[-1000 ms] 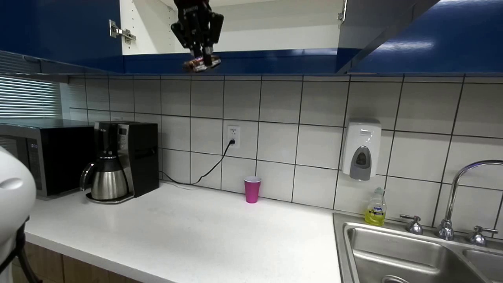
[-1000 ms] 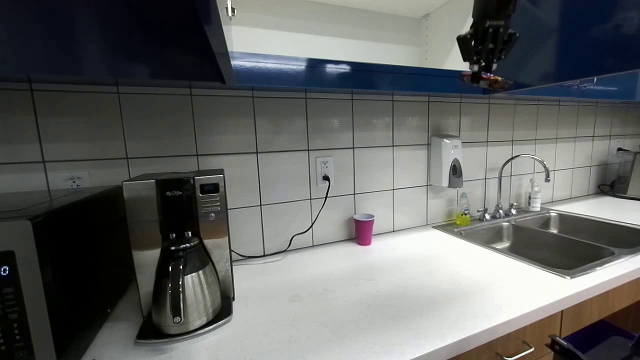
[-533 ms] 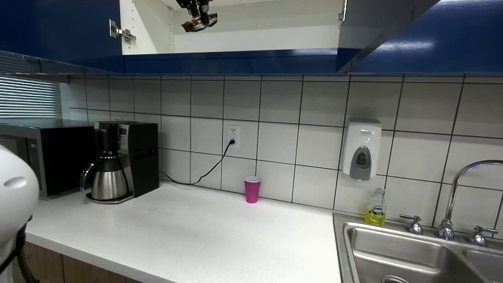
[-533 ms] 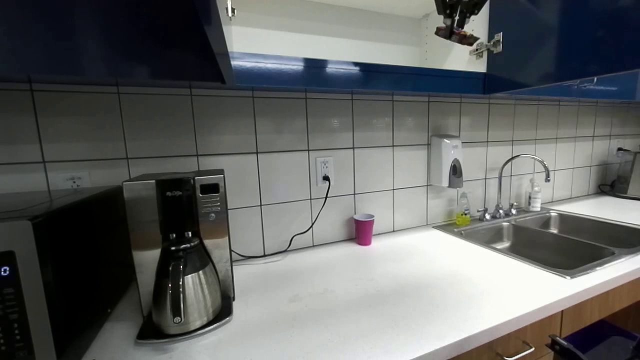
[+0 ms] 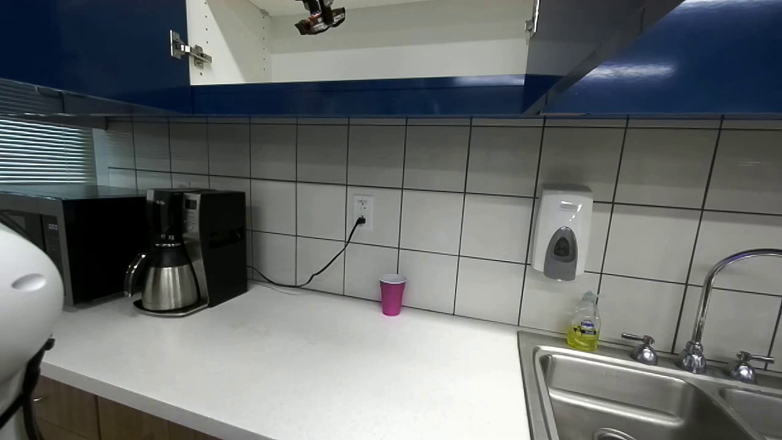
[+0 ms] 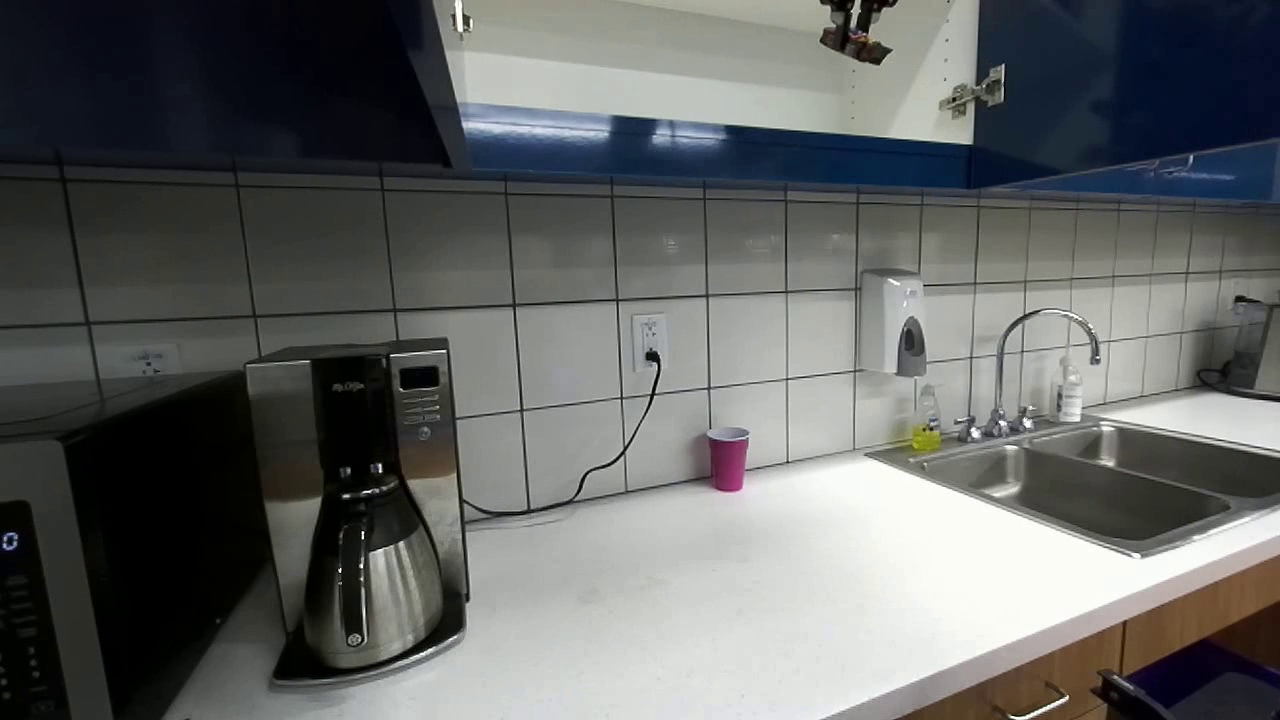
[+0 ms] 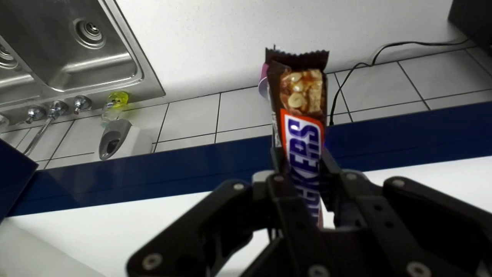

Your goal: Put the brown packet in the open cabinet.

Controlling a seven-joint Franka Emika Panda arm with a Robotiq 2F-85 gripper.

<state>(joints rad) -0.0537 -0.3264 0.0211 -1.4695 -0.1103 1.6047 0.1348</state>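
The brown packet is a dark-brown bar wrapper with an orange-edged label. It is held upright in the wrist view and shows small in both exterior views, at the top. My gripper is shut on its middle, with a finger on each side. In the exterior views only the gripper's fingertips show. The open cabinet has a white interior and blue doors. The packet is above its blue bottom rail, against the white interior. How far in it is, I cannot tell.
Open blue doors flank the cabinet, one at each side. Below are a pink cup, a coffee maker, a microwave, a soap dispenser and a sink.
My gripper has risen with the packet from the level of the blue bottom rail to in front of the white interior. It has also shifted sideways. The packet stays held.
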